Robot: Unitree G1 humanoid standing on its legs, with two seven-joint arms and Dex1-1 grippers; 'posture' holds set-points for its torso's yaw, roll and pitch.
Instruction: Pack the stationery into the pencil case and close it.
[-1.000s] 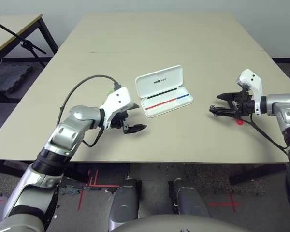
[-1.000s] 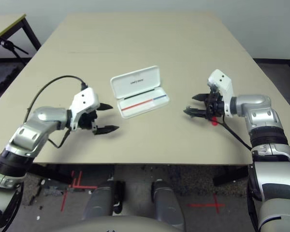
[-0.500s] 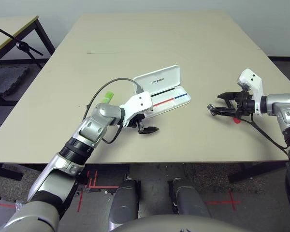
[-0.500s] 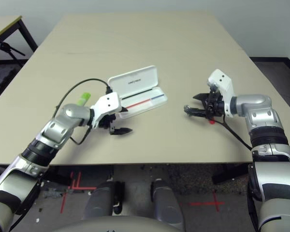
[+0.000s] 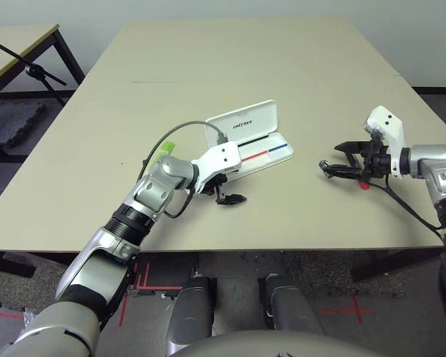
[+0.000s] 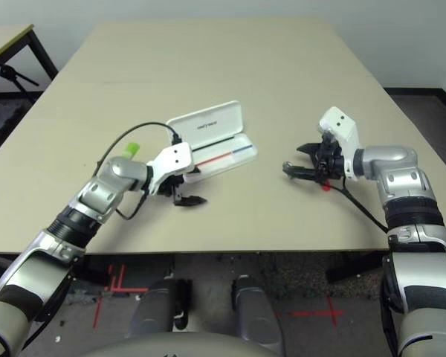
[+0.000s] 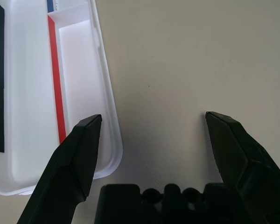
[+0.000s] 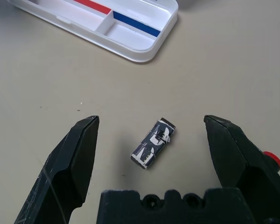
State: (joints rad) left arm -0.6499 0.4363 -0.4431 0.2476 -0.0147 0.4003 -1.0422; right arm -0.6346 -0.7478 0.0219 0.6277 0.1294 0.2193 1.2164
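Note:
The white pencil case (image 5: pixel 245 126) lies open at the table's middle, its "UNITREE" lid tilted up behind the tray (image 7: pixel 79 70) with the red and blue stripe. My left gripper (image 5: pixel 230 190) is open at the tray's near left corner, one finger (image 7: pixel 77 154) over the rim. A lime-green highlighter (image 5: pixel 163 151) lies behind my left forearm. My right gripper (image 5: pixel 333 158) is open and low over the table to the right, with the tiny silver-and-black piece (image 8: pixel 153 143) between its fingers. A red marker tip (image 5: pixel 367 186) peeks from under that gripper.
The beige table (image 5: pixel 245 59) stretches far back behind the case. Its front edge runs close below both grippers. A second table with a black stand (image 5: pixel 30 68) is off to the far left. A black cable loops over my left wrist (image 5: pixel 182 130).
My left arm has swung right, from well left of the case to its near left corner, uncovering the highlighter. My right gripper has hardly moved.

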